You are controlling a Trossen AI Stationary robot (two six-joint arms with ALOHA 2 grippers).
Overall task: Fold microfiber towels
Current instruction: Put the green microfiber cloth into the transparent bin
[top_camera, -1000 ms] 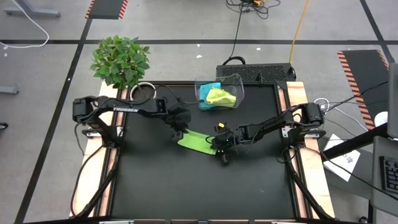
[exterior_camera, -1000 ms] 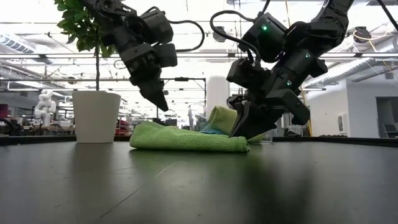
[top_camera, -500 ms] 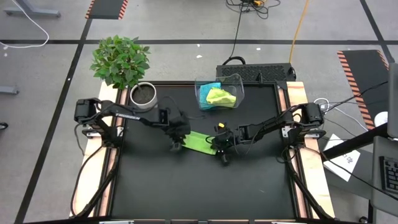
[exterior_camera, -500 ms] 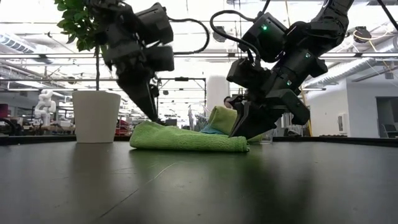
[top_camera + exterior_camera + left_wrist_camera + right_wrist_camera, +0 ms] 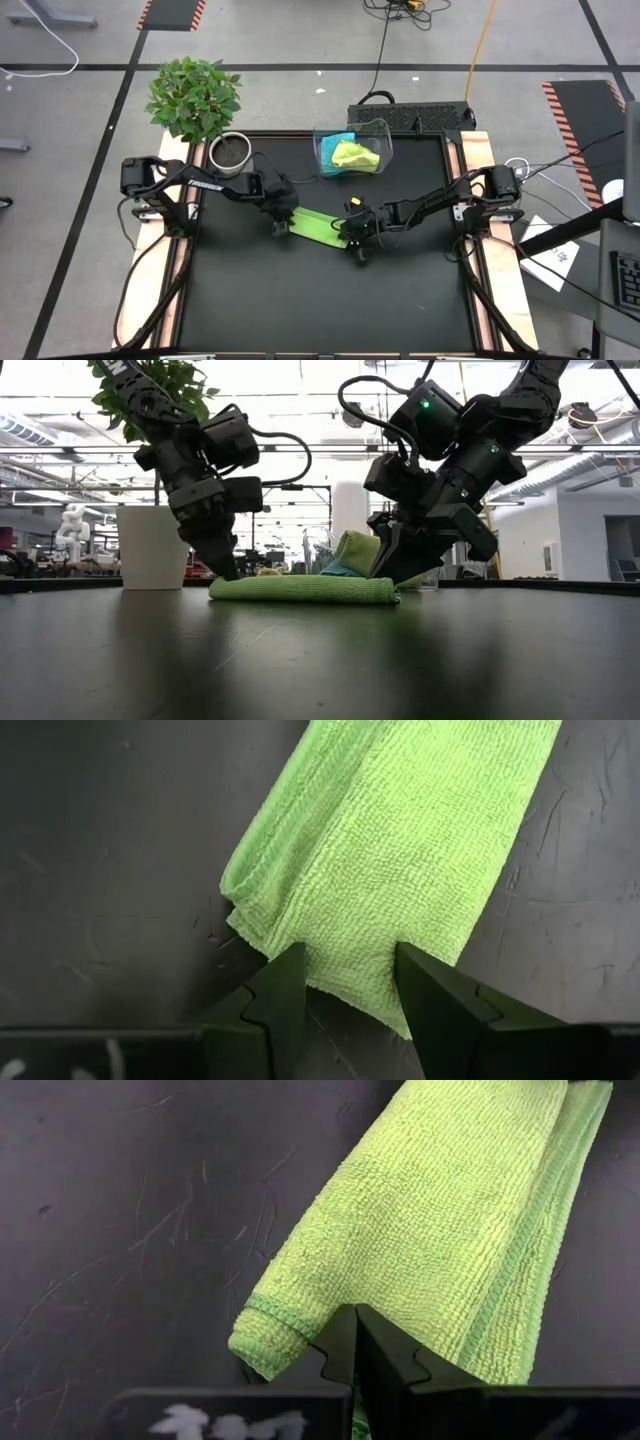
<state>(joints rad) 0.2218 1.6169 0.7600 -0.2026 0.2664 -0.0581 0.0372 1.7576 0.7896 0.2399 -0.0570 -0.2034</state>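
A lime-green microfiber towel (image 5: 318,225), folded into a long strip, lies flat on the black table. My left gripper (image 5: 282,227) stands open at its left end (image 5: 222,588). My right gripper (image 5: 350,235) is shut at its right end (image 5: 388,592). A second lime-green towel (image 5: 354,155) and a turquoise one (image 5: 334,141) lie crumpled in the clear bin (image 5: 383,132) at the far edge. My left gripper comes down steeply on the towel's left end (image 5: 345,955). Its open fingers (image 5: 280,990) stand on the short edge with a stretch of cloth between them. The towel lies flat on the table. My right gripper sets its shut fingertips (image 5: 355,1330) on the towel's right end (image 5: 300,1315), beside a hemmed corner, slanting down from the table's right. I cannot tell whether a layer is caught between them. The towel stays on the table.
A potted plant (image 5: 195,100) in a white pot (image 5: 153,548) stands at the table's far left corner. A black box (image 5: 410,115) sits behind the bin. Bare black table (image 5: 320,300) stretches from the towel to the near edge.
My left gripper has come down onto the towel's left end, its fingers still apart. That end stood puffed up before and now lies flatter. The right gripper and the towel's right end have kept still.
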